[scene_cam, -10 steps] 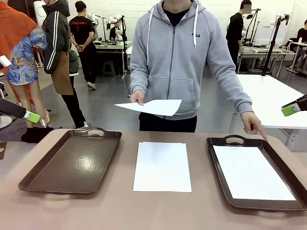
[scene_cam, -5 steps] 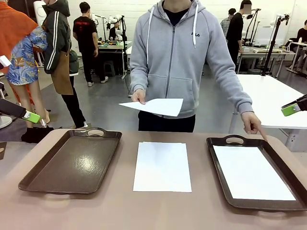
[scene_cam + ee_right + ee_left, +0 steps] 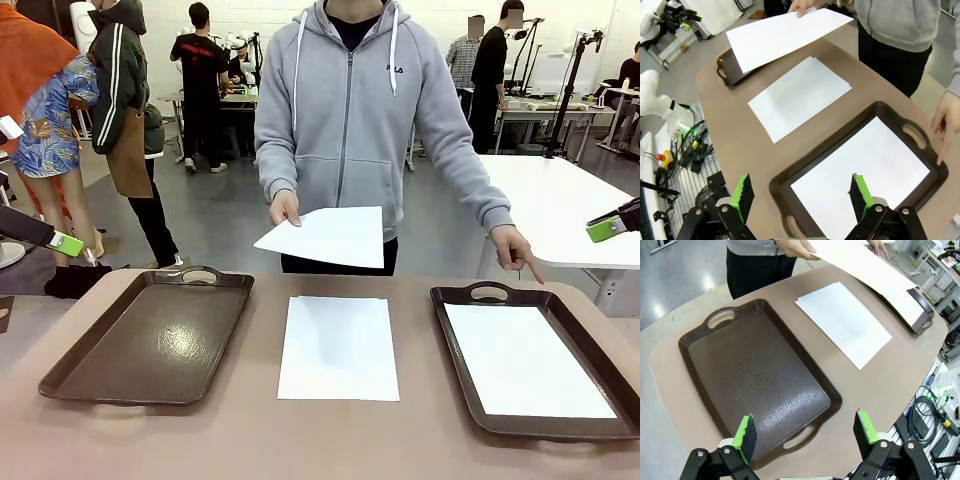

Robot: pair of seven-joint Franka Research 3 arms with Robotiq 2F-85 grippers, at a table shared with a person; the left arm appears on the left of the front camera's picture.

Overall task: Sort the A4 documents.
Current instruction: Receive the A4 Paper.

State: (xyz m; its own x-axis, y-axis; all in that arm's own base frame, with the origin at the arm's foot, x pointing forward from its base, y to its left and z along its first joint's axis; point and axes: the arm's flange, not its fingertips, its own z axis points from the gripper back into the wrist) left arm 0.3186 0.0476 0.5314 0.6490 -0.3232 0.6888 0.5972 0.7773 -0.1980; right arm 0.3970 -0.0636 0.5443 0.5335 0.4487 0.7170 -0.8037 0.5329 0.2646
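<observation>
A small stack of white A4 documents lies on the table between two brown trays. The left tray holds nothing. One sheet lies in the right tray. The person holds another sheet over the table's far edge and points the other hand down toward the right tray. My left gripper hangs open above the near end of the left tray. Above the right tray's sheet, my right gripper stands open too. Both are held high at the table's sides.
The tan table has rounded corners and bare room in front of the trays. A white table stands beyond at the right. Other people stand farther back in the room.
The person has tilted the held sheet toward me and leaned in. The pointing hand has lifted slightly from the table by the right tray. Neither arm has moved.
</observation>
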